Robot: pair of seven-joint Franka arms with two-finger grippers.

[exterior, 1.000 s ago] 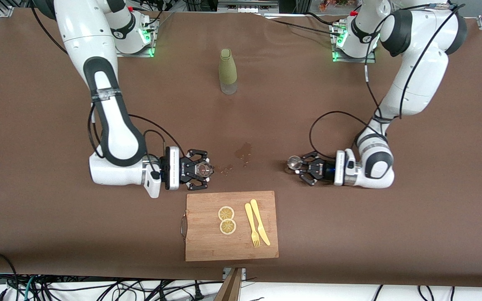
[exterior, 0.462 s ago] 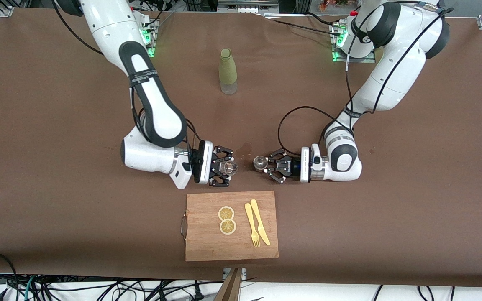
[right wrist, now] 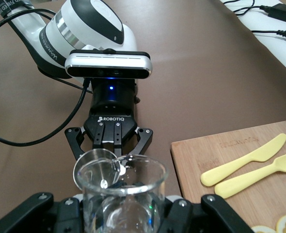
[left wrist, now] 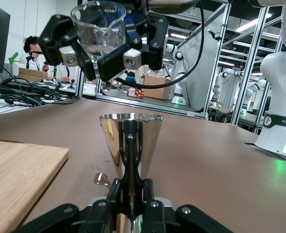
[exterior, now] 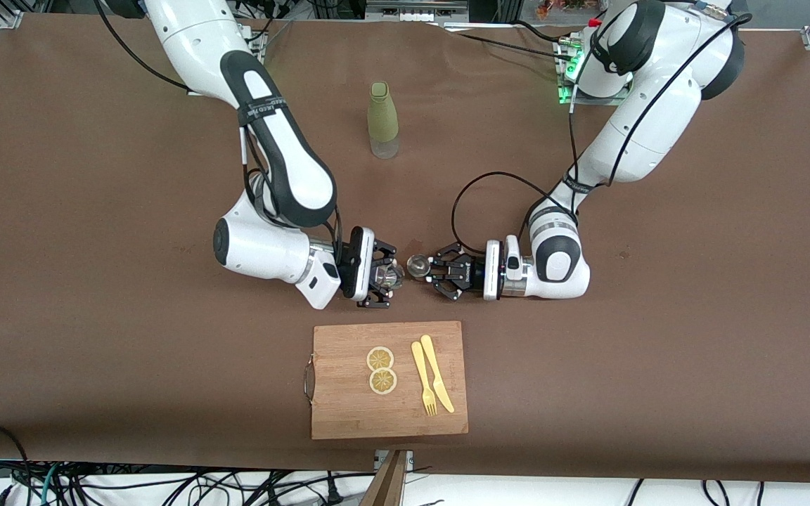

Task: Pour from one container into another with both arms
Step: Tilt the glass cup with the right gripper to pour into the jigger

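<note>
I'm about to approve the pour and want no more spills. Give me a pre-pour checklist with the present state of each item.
1. Right gripper shut on the glass beaker: ok.
2. Left gripper shut on the metal jigger: ok.
3. Jigger upright, mouth open upward: ok.
4. Beaker raised above the jigger's rim, as the left wrist view shows: ok.
5. Beaker's spout lined up over the jigger's mouth: cannot tell; in the right wrist view the rims overlap, but the beaker is not yet tilted.
6. Table under the pour dry: not ok; a wet stain lies beside the jigger.
</note>
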